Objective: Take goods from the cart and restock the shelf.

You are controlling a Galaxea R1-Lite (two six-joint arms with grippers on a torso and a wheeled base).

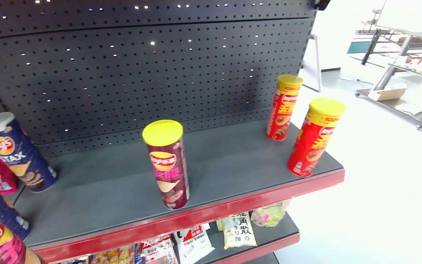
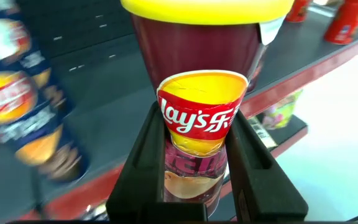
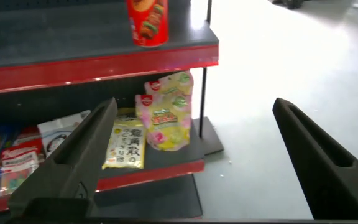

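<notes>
Maroon chip can [image 2: 194, 56], yellow-lidded, is clamped between the fingers of the left end effector [image 2: 199, 121], close before the dark shelf [image 1: 115, 183]. The head view shows a second maroon can [image 1: 167, 165] near that shelf's red front edge and two red cans [image 1: 284, 106] [image 1: 315, 137] at its right end. The right end effector [image 3: 194, 106] is spread wide and empty, facing snack bags [image 3: 166, 118] on the lower shelf [image 3: 160, 174] beside pale floor [image 3: 278, 74].

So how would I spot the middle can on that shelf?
Find the grey shelf with the red front edge. Near that edge, about midway, stands the maroon can, yellow-lidded. Its maroon body sets it apart from the red cans and the blue can.
</notes>
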